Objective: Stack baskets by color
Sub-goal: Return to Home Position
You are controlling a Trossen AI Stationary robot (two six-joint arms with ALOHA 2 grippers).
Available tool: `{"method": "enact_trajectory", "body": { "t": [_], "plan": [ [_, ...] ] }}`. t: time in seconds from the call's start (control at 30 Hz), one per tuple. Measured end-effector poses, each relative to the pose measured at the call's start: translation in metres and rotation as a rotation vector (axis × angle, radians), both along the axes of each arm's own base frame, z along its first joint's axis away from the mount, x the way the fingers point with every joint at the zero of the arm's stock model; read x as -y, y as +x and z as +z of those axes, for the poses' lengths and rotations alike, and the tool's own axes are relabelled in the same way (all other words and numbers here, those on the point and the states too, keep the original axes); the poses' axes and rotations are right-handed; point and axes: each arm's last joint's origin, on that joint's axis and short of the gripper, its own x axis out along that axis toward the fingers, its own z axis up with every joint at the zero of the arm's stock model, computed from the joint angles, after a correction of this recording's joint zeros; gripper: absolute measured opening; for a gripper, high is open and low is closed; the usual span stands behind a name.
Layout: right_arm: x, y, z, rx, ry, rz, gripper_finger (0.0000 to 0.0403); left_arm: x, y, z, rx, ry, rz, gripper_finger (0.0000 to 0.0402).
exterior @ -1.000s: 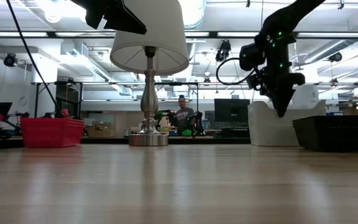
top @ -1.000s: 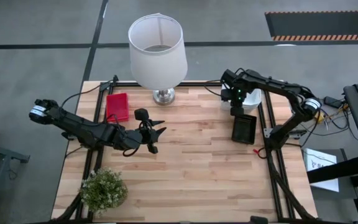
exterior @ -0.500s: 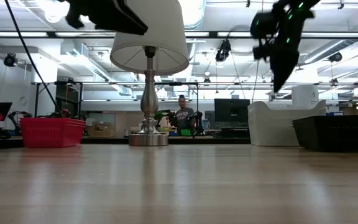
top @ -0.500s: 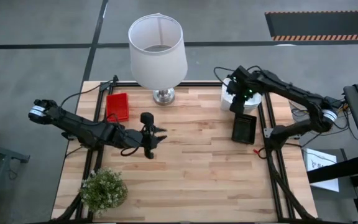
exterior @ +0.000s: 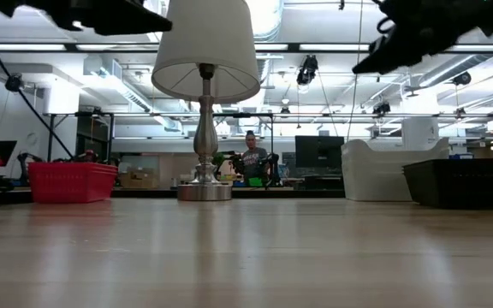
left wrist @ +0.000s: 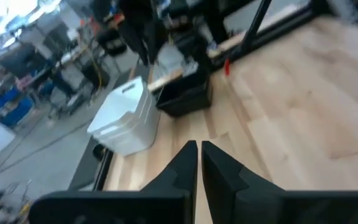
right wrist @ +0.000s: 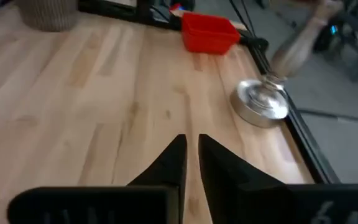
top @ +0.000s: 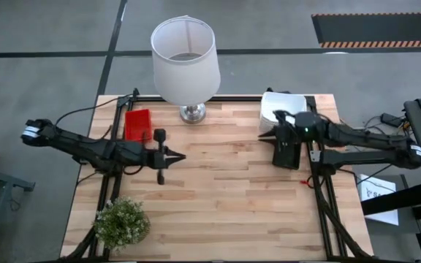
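Heading Home With Nothing in the Jaws

The red baskets (top: pixel 138 125) sat as one pile at the back left of the table (top: pixel 225 197). The white baskets (top: pixel 280 104) and the black baskets (top: pixel 286 152) stood close together on the right side. The left gripper (top: pixel 175 156) hung over the bare wood, its jaws nearly closed on nothing. The right gripper (top: pixel 264 134) hung high beside the black baskets, its jaws pinched and empty too. I thought the best way home was slow and high, keeping clear of the piles and the lamp (top: pixel 186 51).

Upright on the table (top: pixel 225 190): red lattice baskets (top: pixel 138 124) back left, white baskets (top: pixel 278 104) back right, black baskets (top: pixel 287 155) just before the white.
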Motion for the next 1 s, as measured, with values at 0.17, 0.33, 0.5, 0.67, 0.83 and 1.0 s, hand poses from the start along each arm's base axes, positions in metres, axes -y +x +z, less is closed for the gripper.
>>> {"method": "enact_trajectory", "body": {
  "t": [0.17, 0.33, 0.5, 0.67, 0.83, 1.0],
  "plan": [
    [-0.006, -0.009, -0.034, 0.091, -0.036, 0.037, 0.0021, -0.005, -0.022, -0.015, 0.102, -0.026, -0.012, 0.0001],
    [-0.011, -0.020, -0.050, 0.163, -0.063, 0.098, 0.0010, -0.010, -0.041, -0.030, 0.191, -0.045, -0.008, 0.0001],
    [-0.014, -0.032, -0.060, 0.203, -0.092, 0.103, 0.0009, -0.013, -0.054, -0.043, 0.271, -0.063, -0.007, 0.0001],
    [-0.018, -0.050, -0.056, 0.314, -0.136, 0.103, 0.0009, -0.016, -0.065, -0.059, 0.320, -0.073, 0.030, 0.0001],
    [-0.023, -0.066, -0.057, 0.424, -0.165, 0.125, 0.0009, -0.017, -0.071, -0.070, 0.374, -0.086, 0.032, 0.0001],
    [-0.025, -0.072, -0.066, 0.464, -0.176, 0.123, 0.0009, -0.018, -0.075, -0.081, 0.371, -0.090, 0.033, 0.0001]
  ]
}}
